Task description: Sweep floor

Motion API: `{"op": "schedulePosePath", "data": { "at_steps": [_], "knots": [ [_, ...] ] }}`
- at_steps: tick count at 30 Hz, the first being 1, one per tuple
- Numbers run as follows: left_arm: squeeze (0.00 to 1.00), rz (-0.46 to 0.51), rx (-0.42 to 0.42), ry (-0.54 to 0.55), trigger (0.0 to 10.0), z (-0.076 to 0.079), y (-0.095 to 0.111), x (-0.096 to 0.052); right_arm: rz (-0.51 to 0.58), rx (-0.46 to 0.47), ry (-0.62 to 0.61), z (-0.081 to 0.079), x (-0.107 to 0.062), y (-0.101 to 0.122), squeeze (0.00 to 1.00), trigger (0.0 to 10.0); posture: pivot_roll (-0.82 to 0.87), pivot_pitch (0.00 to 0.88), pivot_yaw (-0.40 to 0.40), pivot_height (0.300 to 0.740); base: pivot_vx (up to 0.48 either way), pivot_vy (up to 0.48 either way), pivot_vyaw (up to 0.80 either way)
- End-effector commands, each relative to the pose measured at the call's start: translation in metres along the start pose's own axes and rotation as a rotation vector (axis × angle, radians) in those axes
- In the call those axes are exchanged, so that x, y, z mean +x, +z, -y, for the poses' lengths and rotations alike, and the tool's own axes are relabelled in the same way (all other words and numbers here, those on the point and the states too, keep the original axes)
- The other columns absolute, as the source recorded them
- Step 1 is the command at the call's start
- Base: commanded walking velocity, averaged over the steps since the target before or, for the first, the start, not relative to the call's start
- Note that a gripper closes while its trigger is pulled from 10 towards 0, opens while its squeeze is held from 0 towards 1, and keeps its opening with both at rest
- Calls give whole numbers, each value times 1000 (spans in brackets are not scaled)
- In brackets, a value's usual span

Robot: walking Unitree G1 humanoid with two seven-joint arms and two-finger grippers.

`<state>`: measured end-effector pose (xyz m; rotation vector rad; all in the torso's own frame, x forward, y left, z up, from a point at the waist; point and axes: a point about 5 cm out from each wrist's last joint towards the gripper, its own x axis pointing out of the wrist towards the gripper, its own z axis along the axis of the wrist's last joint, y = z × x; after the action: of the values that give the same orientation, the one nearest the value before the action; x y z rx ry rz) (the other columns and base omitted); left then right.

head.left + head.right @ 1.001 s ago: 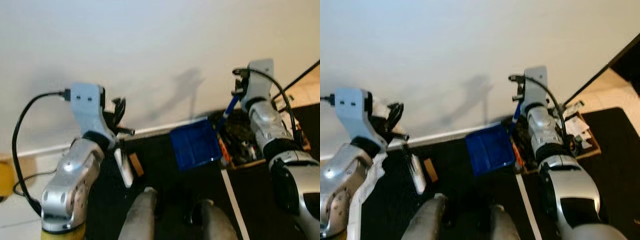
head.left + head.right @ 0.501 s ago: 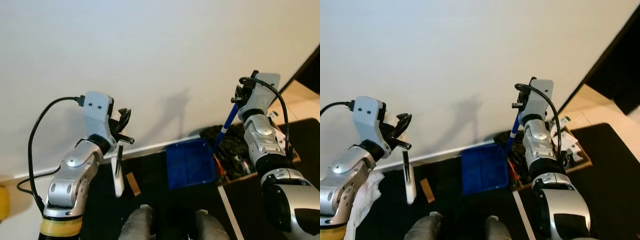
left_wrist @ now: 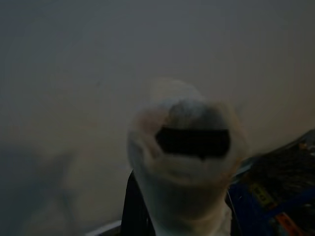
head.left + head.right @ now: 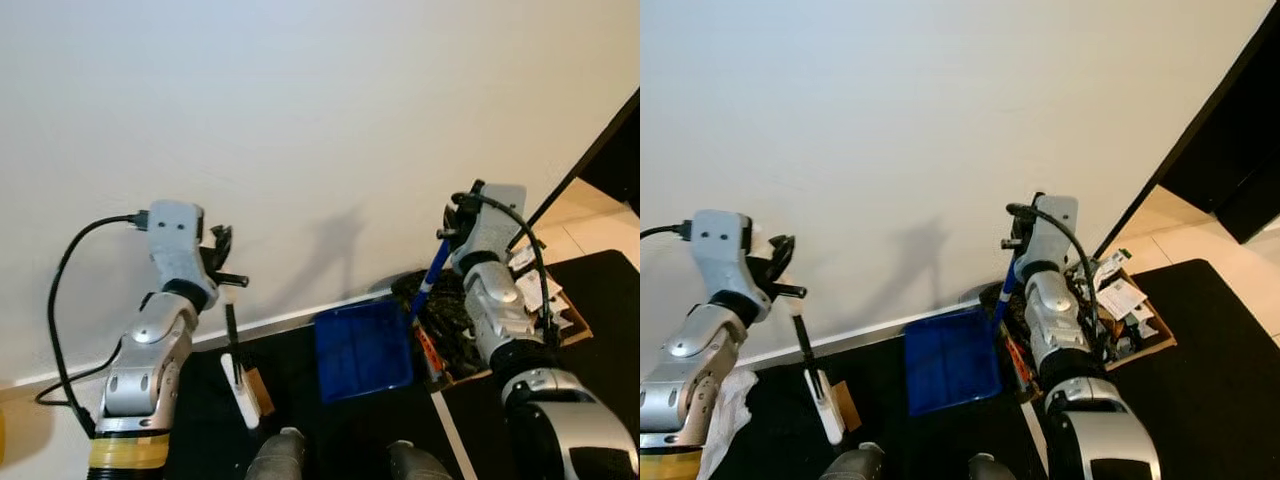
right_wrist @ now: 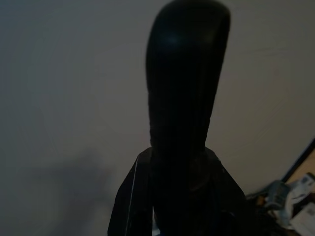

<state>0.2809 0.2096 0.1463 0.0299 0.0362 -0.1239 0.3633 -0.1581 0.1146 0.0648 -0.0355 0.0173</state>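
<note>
My left gripper [image 4: 222, 268] is raised in front of the white wall and shut on the top of a brush. Its black handle [image 4: 231, 330] hangs almost straight down, with the white brush head [image 4: 241, 388] just above the dark floor. In the left wrist view the pale end of the brush [image 3: 189, 147] sits close before the camera. My right gripper [image 4: 452, 218] is shut on the blue handle [image 4: 430, 275] of a blue dustpan [image 4: 363, 348], which hangs tilted near the baseboard. In the right wrist view the handle's end [image 5: 184, 98] is a dark shape.
A cardboard box of clutter [image 4: 545, 312] stands on the floor at the right, against the wall. A small brown card [image 4: 260, 392] lies by the brush head, and a white cloth [image 4: 728, 415] lies at the left. A white line [image 4: 447, 440] crosses the black mat.
The whole picture has shifted, so the camera moved. The brush still hangs nearly upright from the left gripper. The right gripper keeps the dustpan.
</note>
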Motion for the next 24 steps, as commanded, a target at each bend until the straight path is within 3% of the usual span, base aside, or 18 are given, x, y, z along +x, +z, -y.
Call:
{"op": "schedulePosePath", "data": {
  "at_steps": [1,14,24],
  "knots": [
    [0,19,-3,31,10000,-2,-1,-2,22,7,8,-2,0,4,0,10000,204,48,-11,740,0,0,0],
    [0,18,7,39,10000,11,-4,9,13,19,27,-9,2,5,0,10000,209,38,-17,740,0,0,0],
    [0,-42,29,153,10000,4,-15,17,11,21,35,-11,1,4,0,10000,207,28,-16,740,273,-353,0]
  ]
}}
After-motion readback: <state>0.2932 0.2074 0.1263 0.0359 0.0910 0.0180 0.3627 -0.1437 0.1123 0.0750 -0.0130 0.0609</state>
